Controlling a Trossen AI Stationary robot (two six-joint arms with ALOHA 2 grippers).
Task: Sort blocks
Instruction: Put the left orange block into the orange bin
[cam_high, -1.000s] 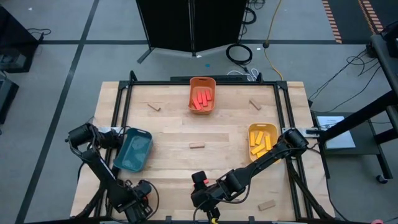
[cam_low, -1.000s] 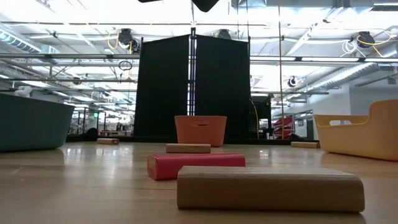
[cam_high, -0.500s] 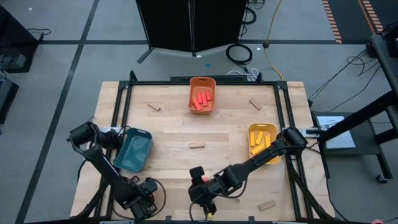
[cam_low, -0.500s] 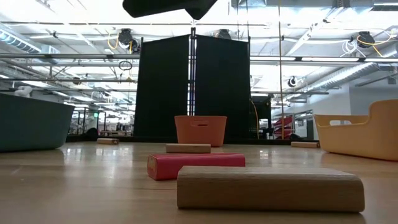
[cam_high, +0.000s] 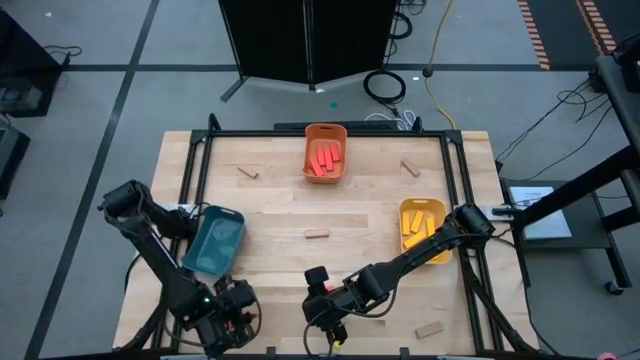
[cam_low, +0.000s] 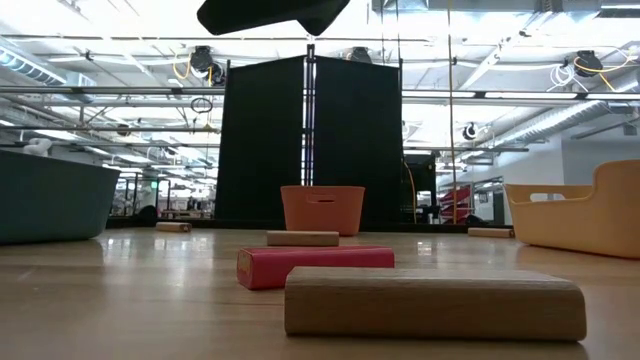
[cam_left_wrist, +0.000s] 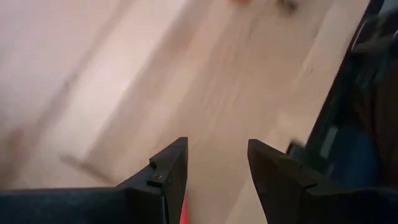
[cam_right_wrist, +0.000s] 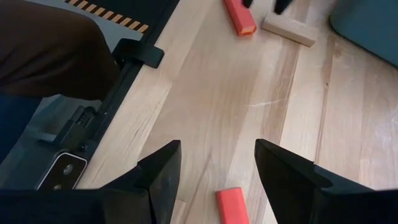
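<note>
The left gripper (cam_high: 228, 318), at the table's seven o'clock edge, has swung inward over the last second, jaws apart and empty, with a sliver of red block (cam_left_wrist: 184, 210) below them. The right gripper (cam_high: 322, 318), at six o'clock, has barely moved and hangs open and empty over another red block (cam_right_wrist: 231, 205), so a pick looks imminent. Sorted blocks lie in the orange bin (cam_high: 325, 133) at twelve and the yellow bin (cam_high: 422, 207) at three; tan blocks (cam_high: 316, 235) remain scattered.

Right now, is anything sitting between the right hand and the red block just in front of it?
Nothing visible. In the right wrist view the right hand is open above bare tabletop, and the red block lies between its fingers with nothing in the way.
</note>
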